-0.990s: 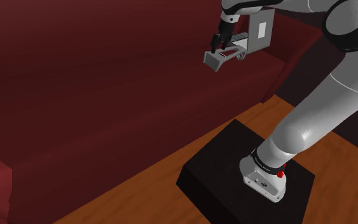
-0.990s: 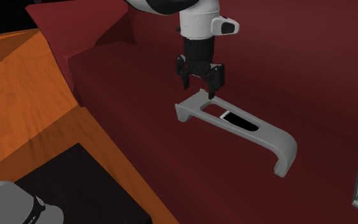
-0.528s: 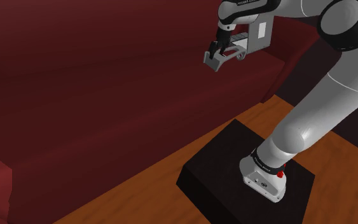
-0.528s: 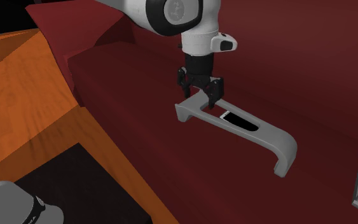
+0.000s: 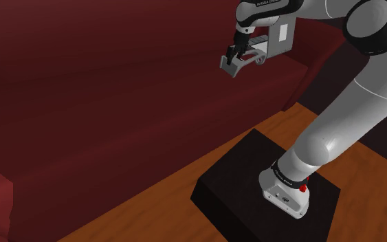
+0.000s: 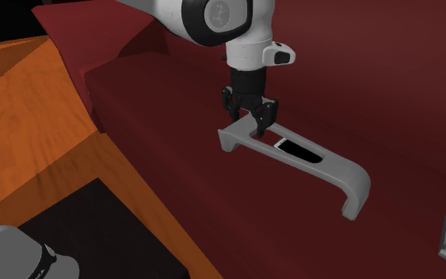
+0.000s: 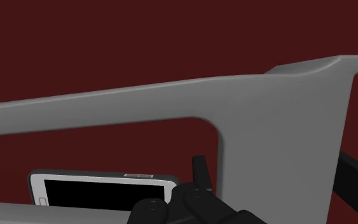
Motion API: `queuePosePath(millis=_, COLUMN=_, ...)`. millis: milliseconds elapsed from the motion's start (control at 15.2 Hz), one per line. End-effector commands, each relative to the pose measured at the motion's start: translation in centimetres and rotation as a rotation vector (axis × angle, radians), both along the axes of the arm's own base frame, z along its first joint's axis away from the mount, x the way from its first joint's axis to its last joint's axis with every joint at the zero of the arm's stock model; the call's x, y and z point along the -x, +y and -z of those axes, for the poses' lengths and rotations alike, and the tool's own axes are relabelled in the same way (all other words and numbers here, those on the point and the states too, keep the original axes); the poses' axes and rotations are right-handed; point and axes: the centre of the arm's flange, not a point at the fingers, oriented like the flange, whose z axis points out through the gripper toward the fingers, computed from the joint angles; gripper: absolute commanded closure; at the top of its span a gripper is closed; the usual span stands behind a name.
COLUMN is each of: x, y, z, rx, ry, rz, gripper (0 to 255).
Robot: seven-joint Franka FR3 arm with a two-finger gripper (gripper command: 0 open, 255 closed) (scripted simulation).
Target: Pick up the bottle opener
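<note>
step: grasp | gripper [image 6: 250,120] pinches bottle opener [image 6: 336,167] at its 10 o'clock end, jaws tight on bar | likely to clear phone [image 6: 299,150] at gripper's 4 o'clock | lift next

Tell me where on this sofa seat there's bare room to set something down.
Free: the sofa seat between the bottle opener and the seat's front edge. Crowded: under the gripper, where a phone lies beneath the opener.
</note>
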Motion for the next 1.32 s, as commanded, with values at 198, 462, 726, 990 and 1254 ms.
queuePosePath(millis=198, x=0.0, y=0.0, z=-0.4, rx=0.000, ry=0.002, rz=-0.001, gripper=255)
queuePosePath(millis=462, x=0.0, y=0.0, z=-2.5, rx=0.000, ry=0.002, rz=-0.001, gripper=255)
queuePosePath(millis=726, x=0.0, y=0.0, z=-4.6, rx=0.000, ry=0.002, rz=-0.001, gripper=255)
queuePosePath(millis=990, x=0.0, y=0.0, z=-6.7, rx=0.000, ry=0.002, rz=-0.001, gripper=255)
queuePosePath(millis=1254, x=0.0, y=0.0, z=-7.9, rx=0.000, ry=0.002, rz=-0.001, gripper=255)
